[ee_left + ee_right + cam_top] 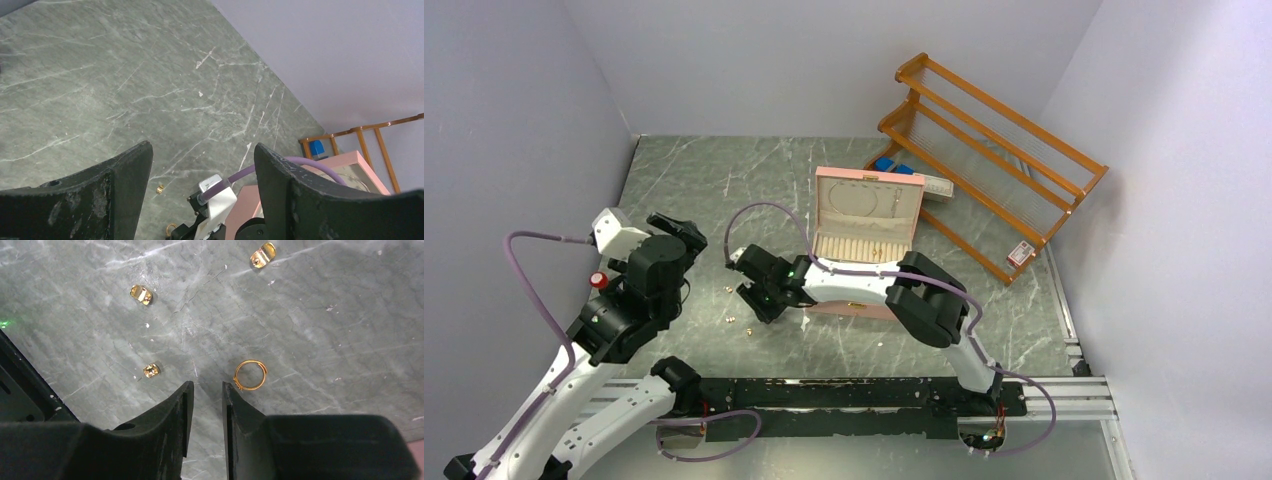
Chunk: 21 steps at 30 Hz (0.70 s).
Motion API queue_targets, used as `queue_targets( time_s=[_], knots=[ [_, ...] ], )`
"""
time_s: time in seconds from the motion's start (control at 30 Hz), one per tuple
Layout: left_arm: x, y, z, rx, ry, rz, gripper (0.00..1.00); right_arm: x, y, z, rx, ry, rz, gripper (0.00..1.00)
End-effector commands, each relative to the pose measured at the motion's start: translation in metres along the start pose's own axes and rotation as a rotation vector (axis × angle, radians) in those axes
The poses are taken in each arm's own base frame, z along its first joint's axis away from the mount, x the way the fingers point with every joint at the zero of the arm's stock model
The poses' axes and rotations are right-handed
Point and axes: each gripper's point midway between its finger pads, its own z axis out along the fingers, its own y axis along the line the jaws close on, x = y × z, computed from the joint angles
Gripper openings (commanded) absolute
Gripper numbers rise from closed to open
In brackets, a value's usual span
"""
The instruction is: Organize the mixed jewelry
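Observation:
Several tiny gold pieces of the mixed jewelry lie loose on the green marble table. In the right wrist view a thin gold ring (250, 375) lies just beyond my right fingertip, with a small stud (151, 370) to the left and two clips (141, 294) (263, 254) farther off. My right gripper (206, 387) hovers low over them, its jaws a narrow gap apart with nothing between. From above it (754, 296) sits left of the pink jewelry box (867, 215), near gold pieces (730, 319). My left gripper (686, 232) hangs wide open and empty; its view shows a gold piece (160, 189).
The pink box stands open with its lid raised, right behind my right arm. An orange wooden rack (994, 160) leans at the back right, with blue items (886, 163) at its foot. Grey walls close in the table on three sides.

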Motion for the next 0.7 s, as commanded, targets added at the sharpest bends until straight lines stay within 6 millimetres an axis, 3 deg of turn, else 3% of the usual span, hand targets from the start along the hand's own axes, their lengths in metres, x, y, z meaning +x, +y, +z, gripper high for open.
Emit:
queue_targets(
  time_s=[0.0, 0.17, 0.3, 0.67],
  knots=[
    [-0.005, 0.0, 0.0, 0.002, -0.022, -0.005, 0.78, -0.03, 0.0, -0.018, 0.031, -0.104, 0.017, 0.32],
    [-0.005, 0.0, 0.0, 0.004, -0.022, -0.005, 0.78, -0.035, -0.019, -0.022, 0.161, -0.126, 0.123, 0.38],
    [-0.004, 0.001, 0.0, 0.002, -0.019, -0.002, 0.78, -0.026, -0.038, -0.023, 0.283, -0.123, 0.249, 0.41],
    [0.004, -0.001, 0.002, 0.011, 0.002, 0.004, 0.78, -0.022, -0.037, -0.013, 0.287, -0.094, 0.279, 0.41]
  ],
)
